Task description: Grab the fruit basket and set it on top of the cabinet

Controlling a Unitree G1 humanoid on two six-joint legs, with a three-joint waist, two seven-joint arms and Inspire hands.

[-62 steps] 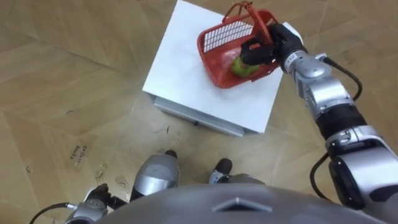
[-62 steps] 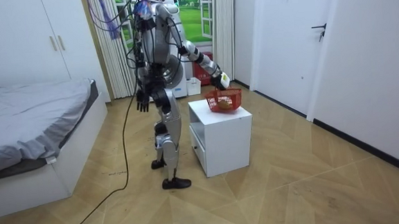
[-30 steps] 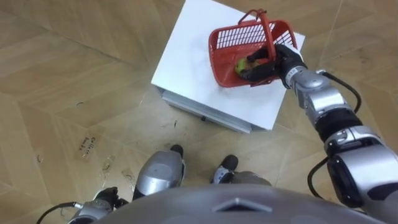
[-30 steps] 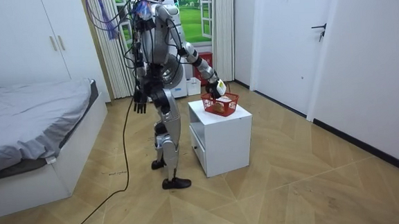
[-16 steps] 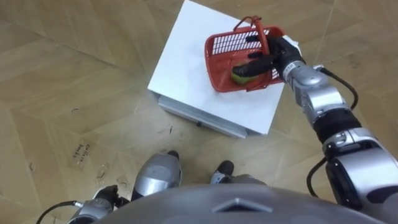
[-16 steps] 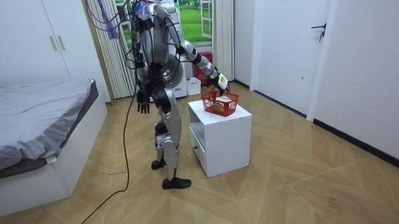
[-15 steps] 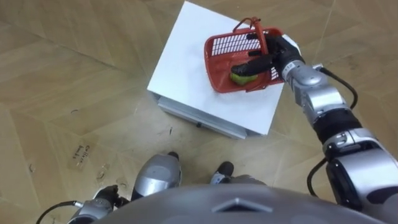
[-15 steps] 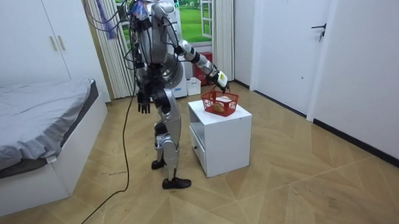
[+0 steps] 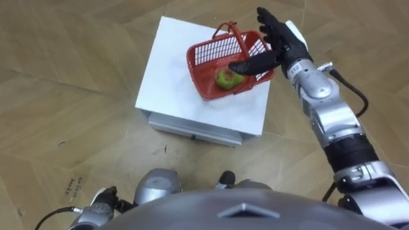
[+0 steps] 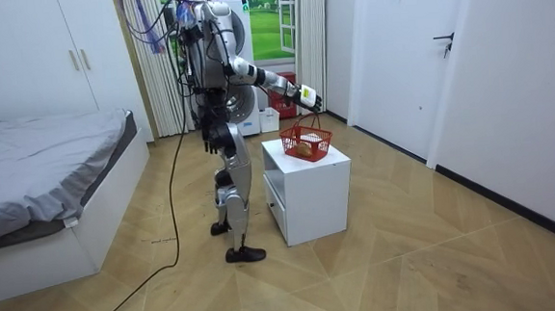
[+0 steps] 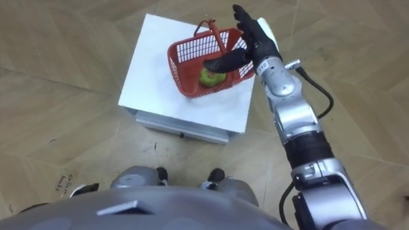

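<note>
Worktop: white cabinet, nearest robot's feet. Fruit basket: red, resting on worktop's far right part, handle upright, green fruit inside. Right robot hand: splayed wide above basket's far rim, holding nothing. Risk: closing beside handle snags mesh, tips basket.

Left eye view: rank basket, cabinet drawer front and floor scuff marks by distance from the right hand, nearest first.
1. Basket: on the cabinet top, just under the open right hand's thumb.
2. Drawer front: cabinet's near face, down-left of the hand.
3. Floor scuff marks: far lower left.
</note>
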